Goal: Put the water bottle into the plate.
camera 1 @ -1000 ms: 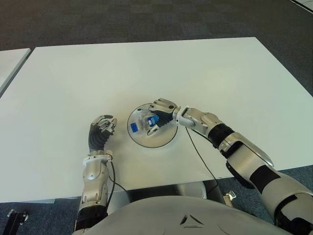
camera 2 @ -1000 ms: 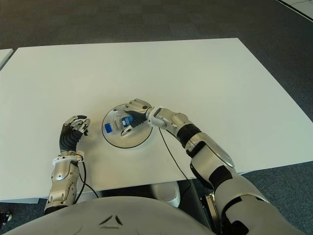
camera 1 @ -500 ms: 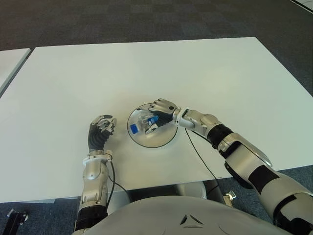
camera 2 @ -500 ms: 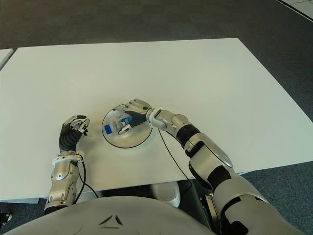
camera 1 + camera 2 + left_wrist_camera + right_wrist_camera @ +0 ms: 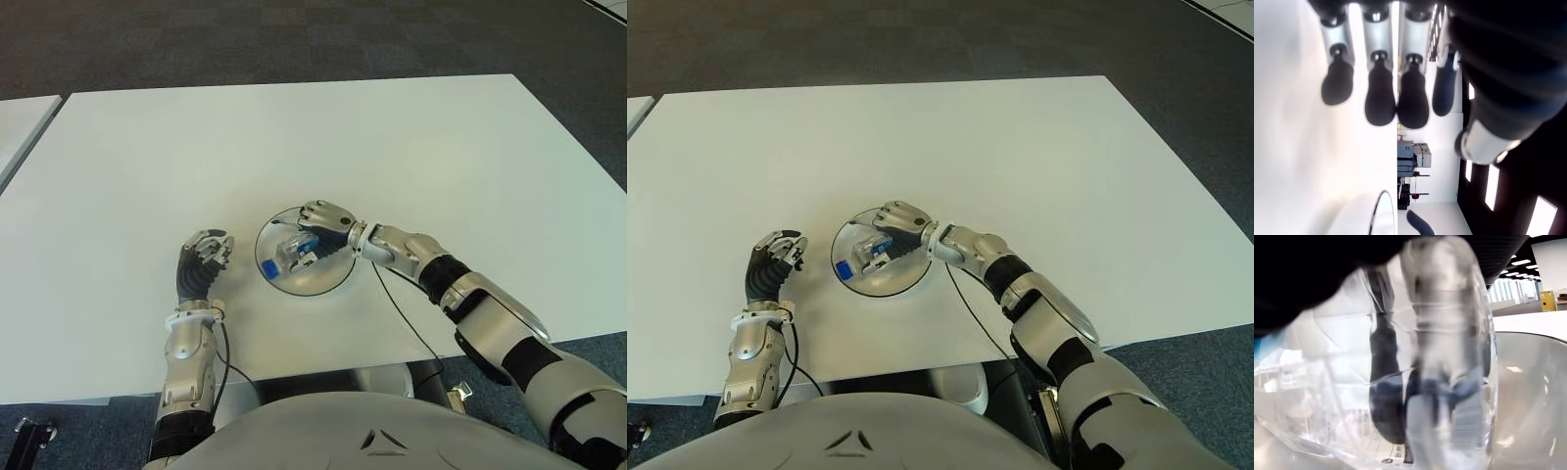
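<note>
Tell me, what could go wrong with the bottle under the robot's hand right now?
The right hand is letting go of the water bottle, which lies on its side in the plate. A round bottle lying down might roll toward the rim once the fingers let go. The fingers are opening around it and could drag the bottle or nudge the plate along the table. The left hand is beside the plate, on its left, too far off to steady it.

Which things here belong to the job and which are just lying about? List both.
Job:
water bottle, lying in the plate under the opening right hand
plate
right hand, fingers opening around the bottle

Not part of it:
left hand, left of the plate, holding nothing
table
</note>
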